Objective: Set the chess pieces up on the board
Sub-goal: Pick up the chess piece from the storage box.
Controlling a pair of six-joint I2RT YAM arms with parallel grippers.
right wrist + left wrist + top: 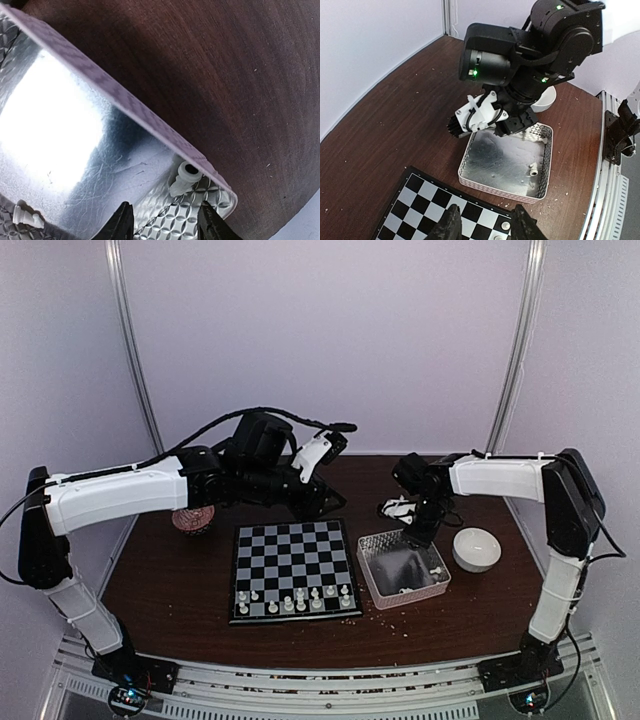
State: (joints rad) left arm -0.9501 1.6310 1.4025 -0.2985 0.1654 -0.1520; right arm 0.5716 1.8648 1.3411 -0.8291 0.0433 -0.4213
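We find the board (290,550) mid-table (170,580), its right edge just beside the tray (492,186). Most chess pieces (298,597) stand in its two near rows. The left gripper (487,227) hovers over the board corner nearest the tray, jaws moderately apart, with no piece close to the fingers. The right gripper (165,225) hangs over a tray corner, hemmed by two walls. Its jaws are apart and empty, and a fallen piece (184,178) lies just ahead against the wall.
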